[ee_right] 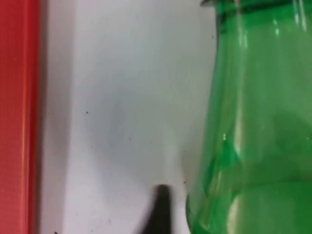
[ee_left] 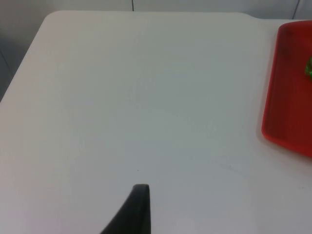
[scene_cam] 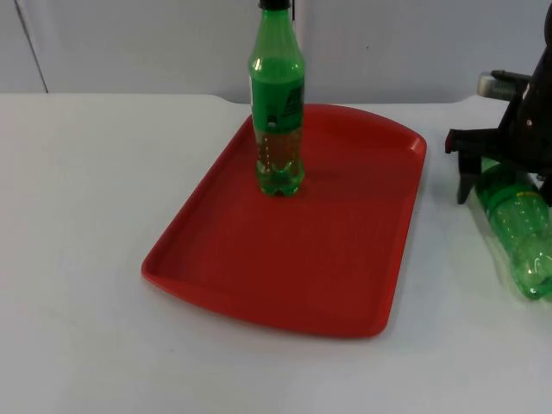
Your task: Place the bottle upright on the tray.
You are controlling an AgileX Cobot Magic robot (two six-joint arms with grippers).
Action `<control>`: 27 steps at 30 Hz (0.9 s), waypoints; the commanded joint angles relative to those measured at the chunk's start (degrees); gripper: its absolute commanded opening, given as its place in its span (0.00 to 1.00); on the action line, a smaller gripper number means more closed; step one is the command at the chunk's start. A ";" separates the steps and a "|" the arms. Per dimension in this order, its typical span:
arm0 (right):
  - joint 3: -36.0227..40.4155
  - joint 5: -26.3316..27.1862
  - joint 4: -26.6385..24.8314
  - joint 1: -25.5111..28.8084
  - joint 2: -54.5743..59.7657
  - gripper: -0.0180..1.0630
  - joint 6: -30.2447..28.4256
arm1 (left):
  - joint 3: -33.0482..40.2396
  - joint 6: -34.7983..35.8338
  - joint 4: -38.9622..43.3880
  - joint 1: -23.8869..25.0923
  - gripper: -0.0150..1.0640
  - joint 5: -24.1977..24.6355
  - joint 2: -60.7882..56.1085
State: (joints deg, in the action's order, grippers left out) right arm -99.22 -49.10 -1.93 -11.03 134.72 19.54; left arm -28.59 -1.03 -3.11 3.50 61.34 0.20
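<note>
A green bottle (scene_cam: 278, 103) with a black cap stands upright on the red tray (scene_cam: 285, 276), toward its far side. A second green bottle (scene_cam: 517, 228) lies on its side on the table to the right of the tray. My right gripper (scene_cam: 509, 177) is open and lowered over this lying bottle's upper part, one black finger (scene_cam: 466, 183) down on its tray side. In the right wrist view the lying bottle (ee_right: 253, 122) sits just beside a fingertip (ee_right: 158, 209), apart from the tray's edge (ee_right: 17, 117). My left gripper (ee_left: 139, 209) waits over bare table, left of the tray (ee_left: 287, 87).
The white table runs back to the grey partition wall (scene_cam: 129, 43). Bare table lies left of and in front of the tray. The lying bottle is close to the table's right side.
</note>
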 commanded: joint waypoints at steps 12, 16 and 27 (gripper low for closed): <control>0.33 -0.09 0.78 -0.09 -1.31 0.02 -3.27 | 0.27 -0.15 -0.46 -0.40 0.99 0.15 -0.20; 0.33 0.80 0.78 -0.09 -3.99 0.02 -5.51 | 0.27 -0.15 -0.46 -0.40 0.99 0.15 -0.20; 0.33 3.82 0.78 -0.20 -17.84 0.02 -12.20 | 0.27 -0.15 -0.46 -0.40 0.99 0.15 -0.20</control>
State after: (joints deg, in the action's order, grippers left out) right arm -98.73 -46.10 -1.53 -11.03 119.63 8.73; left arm -28.59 -1.03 -3.11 3.50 61.34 0.20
